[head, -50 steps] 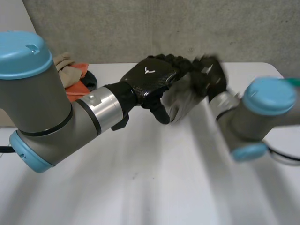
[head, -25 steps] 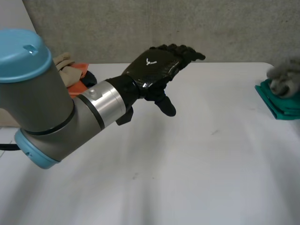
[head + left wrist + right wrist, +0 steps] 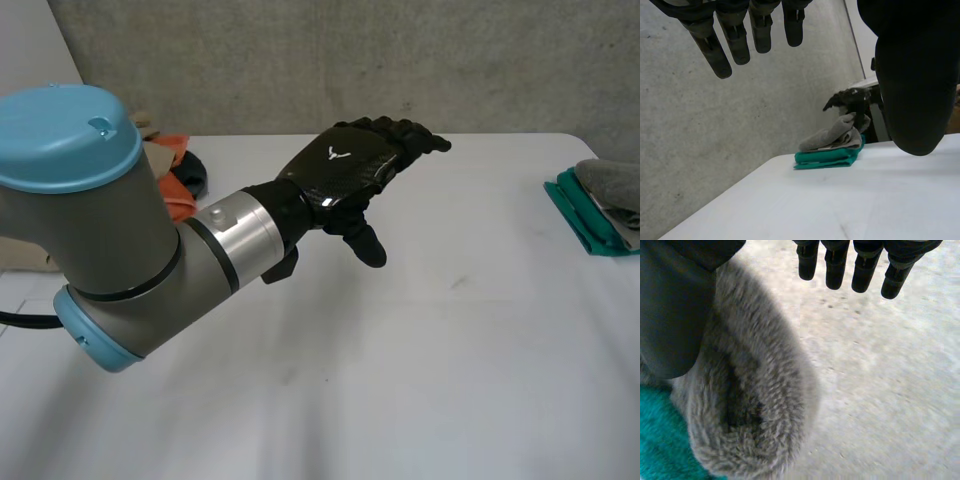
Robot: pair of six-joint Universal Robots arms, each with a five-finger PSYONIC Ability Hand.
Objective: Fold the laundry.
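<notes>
Two cloths make a stack: the grey fleece cloth lies on top of the folded green cloth, which rests on the white table. The right hand hangs just above the grey cloth, with straight fingers set wide from the thumb, gripping nothing. The left hand hovers well apart from the green cloth, fingers relaxed and empty. The laundry pile lies farther from the green cloth, beyond the left arm.

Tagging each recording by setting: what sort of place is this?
Probably a robotics lab bench, not a home: bare concrete wall, plain white table, and a small stack of folded cloths at its edge.
</notes>
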